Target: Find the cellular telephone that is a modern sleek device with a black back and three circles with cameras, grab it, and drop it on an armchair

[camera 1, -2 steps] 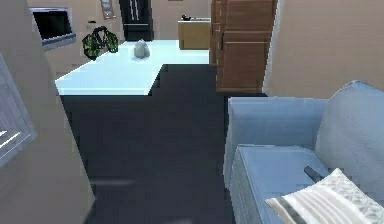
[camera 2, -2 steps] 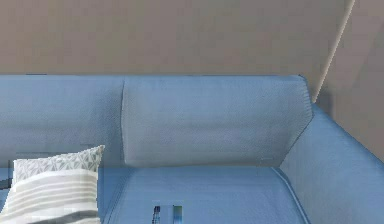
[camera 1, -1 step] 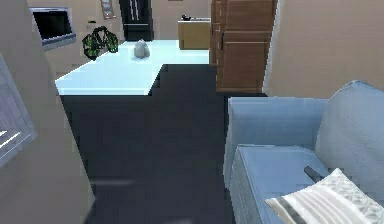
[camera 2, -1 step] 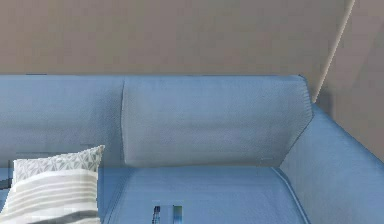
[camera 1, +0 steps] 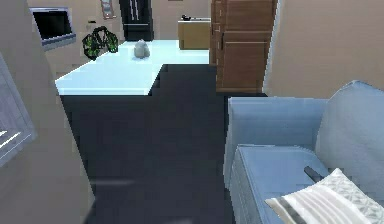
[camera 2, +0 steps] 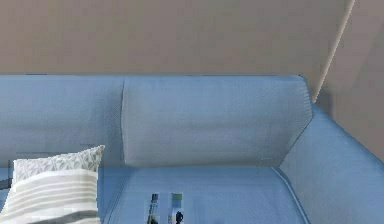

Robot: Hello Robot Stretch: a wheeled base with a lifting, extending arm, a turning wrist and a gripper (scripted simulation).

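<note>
seemingly, a small dark slab [camera 1: 313, 173] lies flat on the seat of a blue sofa [camera 1: 255, 125], at the forward view's lower right. it is too small to tell whether it is the cellular telephone with the black back. it lies just behind a grey-and-white striped pillow [camera 1: 325, 203], close by that pillow's upper corner, with the sofa's padded back rising beside it.

in the arm side view the same sofa runs across the picture, with two back cushions and a slanted armrest at the right. the striped pillow sits at the lower left of the seat. low against the seat cushion, at the bottom edge, are the two small pale tips of my gripper fingers, with black marks. i cannot tell whether the hand holds anything. a plain beige wall [camera 2: 180, 35] stands behind the sofa.

farther out in the forward view, dark floor [camera 1: 150, 130] stretches ahead to a pale blue patch of floor [camera 1: 105, 78]. on that patch are a dark green plant [camera 1: 100, 42] and a small grey-white object [camera 1: 141, 49], near each other. a wooden cabinet [camera 1: 243, 45] stands to the right of them, and a dark screen [camera 1: 50, 22] hangs at the upper left.
</note>
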